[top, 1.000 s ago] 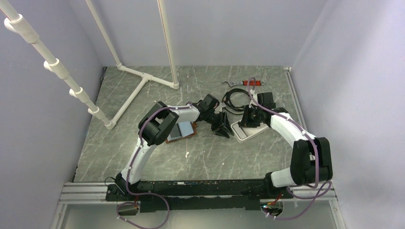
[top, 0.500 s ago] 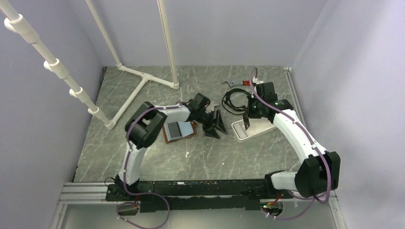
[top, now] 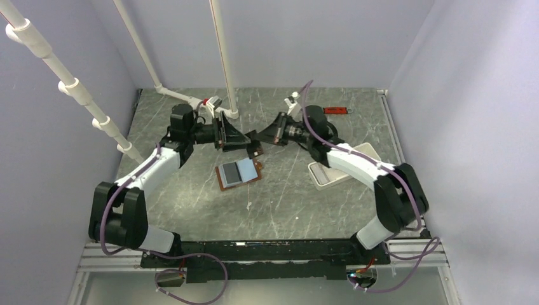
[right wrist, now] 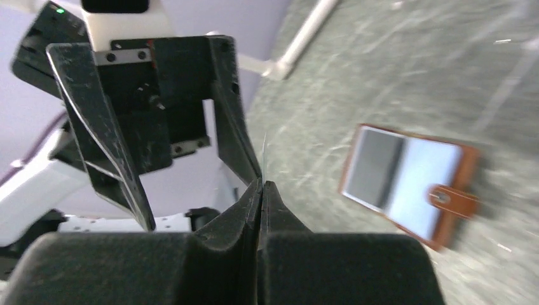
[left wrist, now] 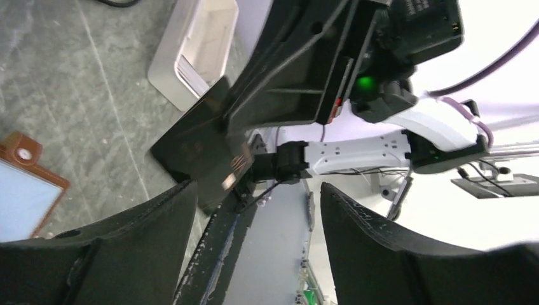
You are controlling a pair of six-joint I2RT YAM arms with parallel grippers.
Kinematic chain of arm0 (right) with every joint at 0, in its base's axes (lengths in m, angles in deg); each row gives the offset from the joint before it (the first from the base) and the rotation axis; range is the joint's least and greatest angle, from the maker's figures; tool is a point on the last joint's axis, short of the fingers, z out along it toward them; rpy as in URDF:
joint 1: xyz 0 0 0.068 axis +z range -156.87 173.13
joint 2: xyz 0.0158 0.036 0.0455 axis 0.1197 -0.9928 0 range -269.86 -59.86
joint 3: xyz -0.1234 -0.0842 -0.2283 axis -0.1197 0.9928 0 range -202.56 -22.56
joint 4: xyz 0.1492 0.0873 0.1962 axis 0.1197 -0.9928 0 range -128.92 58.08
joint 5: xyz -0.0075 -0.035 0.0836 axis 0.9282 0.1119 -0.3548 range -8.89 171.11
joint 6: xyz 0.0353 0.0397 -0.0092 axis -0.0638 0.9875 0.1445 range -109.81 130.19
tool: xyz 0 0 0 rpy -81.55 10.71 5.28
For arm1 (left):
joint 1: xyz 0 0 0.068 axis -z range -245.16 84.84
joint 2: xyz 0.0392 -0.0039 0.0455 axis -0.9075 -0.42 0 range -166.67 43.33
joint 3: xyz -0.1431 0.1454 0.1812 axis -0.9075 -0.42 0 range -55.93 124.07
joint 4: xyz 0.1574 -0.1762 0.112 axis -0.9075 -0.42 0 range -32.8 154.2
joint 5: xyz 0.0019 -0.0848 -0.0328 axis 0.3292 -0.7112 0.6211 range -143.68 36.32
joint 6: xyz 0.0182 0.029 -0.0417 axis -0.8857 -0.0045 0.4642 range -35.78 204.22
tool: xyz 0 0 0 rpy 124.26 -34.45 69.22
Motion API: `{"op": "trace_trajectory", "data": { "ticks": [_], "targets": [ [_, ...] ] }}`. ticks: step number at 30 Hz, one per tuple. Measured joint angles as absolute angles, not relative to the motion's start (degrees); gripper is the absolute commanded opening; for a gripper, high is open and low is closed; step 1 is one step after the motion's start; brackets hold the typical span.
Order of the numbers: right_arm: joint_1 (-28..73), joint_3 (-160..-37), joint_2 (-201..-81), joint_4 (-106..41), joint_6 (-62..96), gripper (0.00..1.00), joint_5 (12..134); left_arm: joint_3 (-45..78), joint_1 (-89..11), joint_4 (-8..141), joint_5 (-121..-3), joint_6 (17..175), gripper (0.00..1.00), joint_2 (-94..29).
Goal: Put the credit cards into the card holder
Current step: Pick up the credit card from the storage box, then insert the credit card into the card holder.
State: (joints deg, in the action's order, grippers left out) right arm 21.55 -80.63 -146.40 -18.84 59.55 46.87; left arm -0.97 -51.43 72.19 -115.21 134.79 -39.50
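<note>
Above veined stone table (top: 286, 200) | right gripper (right wrist: 261, 187) pinches thin dark card (left wrist: 194, 145)

White tray (top: 325, 178) right of centre, small red item (top: 337, 110) — far edge, white pipe frame (top: 222, 60)

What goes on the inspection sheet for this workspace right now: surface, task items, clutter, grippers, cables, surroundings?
Surface: grey marbled table with pale streaks.
Job's things: card holder lies open on the table; one dark credit card is held above the table.
Clutter: white tray to the right of the card holder; small red object near the far edge.
Grippers: right gripper shut on the credit card; left gripper open, facing it.
Cables: purple cables in view, none lying on the card holder.
Surroundings: white pipe frame at the far left; plain walls.
</note>
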Motion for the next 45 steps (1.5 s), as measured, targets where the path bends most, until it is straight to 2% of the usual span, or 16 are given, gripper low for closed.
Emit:
{"op": "trace_trajectory", "data": {
  "ticks": [3, 8, 11, 13, 19, 21, 23, 26, 28, 29, 30, 34, 36, 38, 40, 45],
  "targets": [
    [25.18, -80.63, -151.39, -8.64, 66.26, 0.0, 45.17, -6.8, -52.56, 80.21, -117.03, 140.32, 0.67, -36.98],
    [26.23, -80.19, -155.06, -0.96, 72.23, 0.0, 45.12, -12.81, -54.77, 85.06, -117.97, 146.02, 0.52, -35.02],
    [26.14, -80.17, -155.12, 2.47, 74.28, 0.0, 45.15, -13.91, -56.61, 85.72, -117.86, 147.05, 0.68, -33.42],
    [26.16, -80.17, -155.12, 3.93, 74.85, 0.0, 45.12, -14.23, -58.53, 84.82, -117.62, 147.16, 0.74, -31.69],
    [26.3, -80.39, -155.39, 6.6, 77.3, 0.0, 44.16, -14.54, -62.22, 82.17, -116.9, 146.24, 0.71, -30.08],
    [26.49, -81.02, -156.13, 8.06, 78.24, 0.0, 43.59, -14.54, -62.2, 82.98, -117.12, 146.76, 0.64, -31.08],
    [26.69, -82.0, -157.44, 9.42, 79.05, 0.0, 43.11, -14.56, -62.18, 85.28, -117.55, 148.18, 0.51, -32.39],
    [27.08, -82.77, -159.58, 11.15, 80.25, 0.0, 43.0, -14.82, -62.18, 90.65, -118.4, 151.13, 0.41, -34.32],
    [27.32, -82.83, -160.68, 11.78, 80.86, 0.0, 42.89, -15.3, -62.2, 93.39, -118.65, 152.69, 0.24, -35.19],
    [27.59, -83.29, -162.53, 12.46, 81.58, 0.0, 42.85, -15.85, -62.18, 96.56, -119.15, 154.3, 0.04, -36.37],
    [27.59, -83.31, -162.62, 12.48, 81.65, 0.0, 42.85, -15.85, -62.18, 96.67, -119.21, 154.37, 0.0, -36.42],
    [27.63, -84.87, -163.58, 6.86, 77.87, 0.35, 42.81, -13.53, -62.64, 85.93, -118.62, 145.95, 0.0, -36.7],
    [27.67, -87.93, -164.5, -1.16, 72.23, 0.43, 43.38, -8.24, -62.81, 71.46, -116.26, 136.16, 0.0, -38.12],
    [27.67, -91.05, -165.72, -7.96, 66.83, 0.45, 43.68, -2.98, -63.12, 58.79, -112.33, 126.83, 0.0, -40.74],
    [27.67, -94.96, -168.06, -14.78, 60.75, 0.39, 43.55, -0.29, -63.4, 49.91, -108.35, 120.14, 0.0, -43.13],
    [27.78, -99.77, -175.17, -23.63, 52.07, 0.01, 42.59, -0.42, -63.67, 40.1, -105.79, 113.17, 0.0, -47.52]
  ]
}}
